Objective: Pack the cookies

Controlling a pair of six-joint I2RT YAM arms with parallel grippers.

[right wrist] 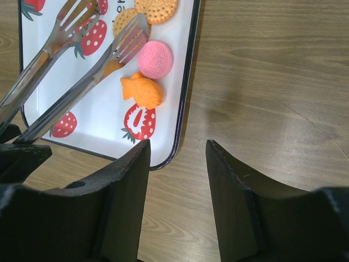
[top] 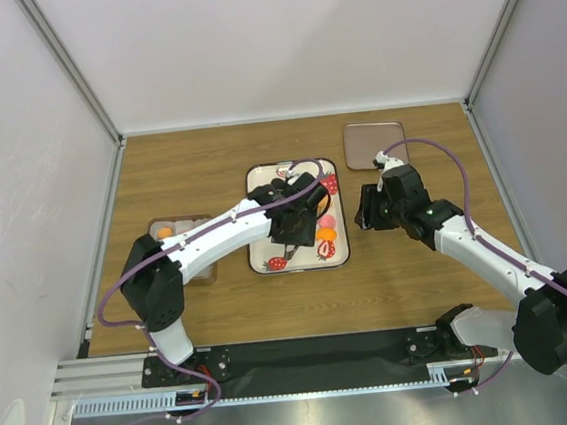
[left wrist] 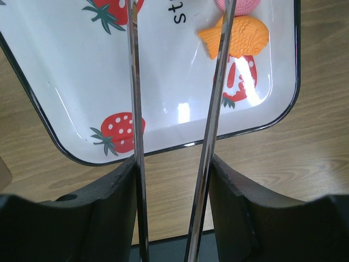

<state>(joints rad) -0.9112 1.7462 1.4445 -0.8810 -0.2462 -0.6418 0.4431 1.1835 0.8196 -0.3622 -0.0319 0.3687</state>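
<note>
Cookies (right wrist: 155,59), pink, orange and tan, are lying on the strawberry tray's (right wrist: 101,120) right side. My left hand (left wrist: 172,169) is gripping metal tongs (right wrist: 82,84) over them, seemingly not touching. My right hand (right wrist: 177,150) is hovering open and empty above the bench (right wrist: 262,82).

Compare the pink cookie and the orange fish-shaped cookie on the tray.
The pink cookie is a round embossed disc; the orange fish-shaped cookie has a tail and scales. The pink one lies on plain white, the fish one against a strawberry print. Both lie flat, side by side, near the rim of the tray.
</note>
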